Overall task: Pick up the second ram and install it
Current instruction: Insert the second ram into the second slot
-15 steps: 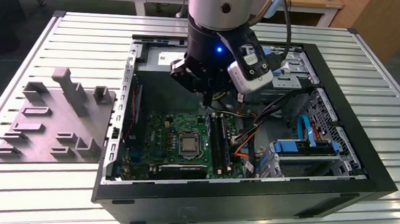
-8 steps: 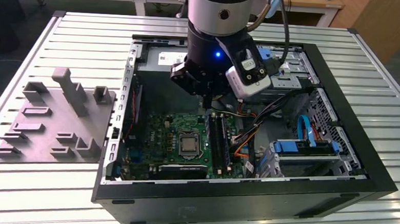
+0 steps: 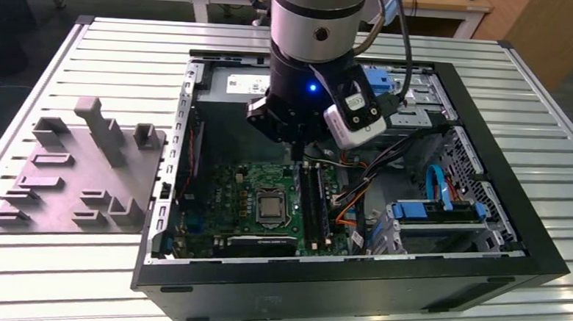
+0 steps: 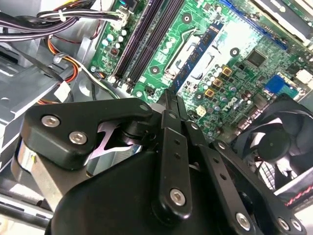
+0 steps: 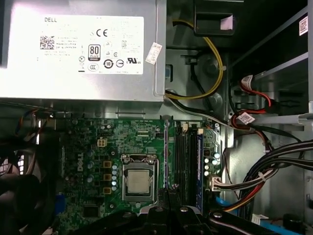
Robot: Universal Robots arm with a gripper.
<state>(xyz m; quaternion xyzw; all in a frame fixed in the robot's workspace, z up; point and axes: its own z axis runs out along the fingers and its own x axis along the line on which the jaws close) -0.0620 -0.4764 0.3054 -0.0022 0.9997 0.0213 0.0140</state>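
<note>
Two slim, matte black fingers (image 4: 169, 100), pinched together on the top edge of the memory stick (image 4: 199, 55): a thin, flat, dark blue strip with pale print. Held level just above the green board (image 4: 230, 73) and running lengthwise away from the gripper (image 4: 171, 97). Over the rim of the bright metal processor frame (image 4: 183, 49) and alongside the long black sockets (image 4: 142, 39), seated in none of them. Behind the fingertips, chunky black linkages with round silver screw heads. In the first wrist view, another blue stick (image 5: 199, 166) standing in a socket on the side away from the square, dull silver processor (image 5: 138, 182). At the far end of the case, a grey sheet-metal power supply (image 5: 78, 49) with a white label. Beside it, bundled black cables (image 5: 279, 164) and a looped yellow one. A round black plastic fan (image 4: 281, 142) at the board's edge. Around all this, an open black steel case (image 3: 358, 293), with blue plastic drive brackets (image 3: 426, 210) toward the exterior view's right. Outside the case, on the exterior view's left, a grey moulded tray (image 3: 80, 172) of blocky upright ribs and pockets, resting on a ribbed aluminium table (image 3: 64, 281).
</note>
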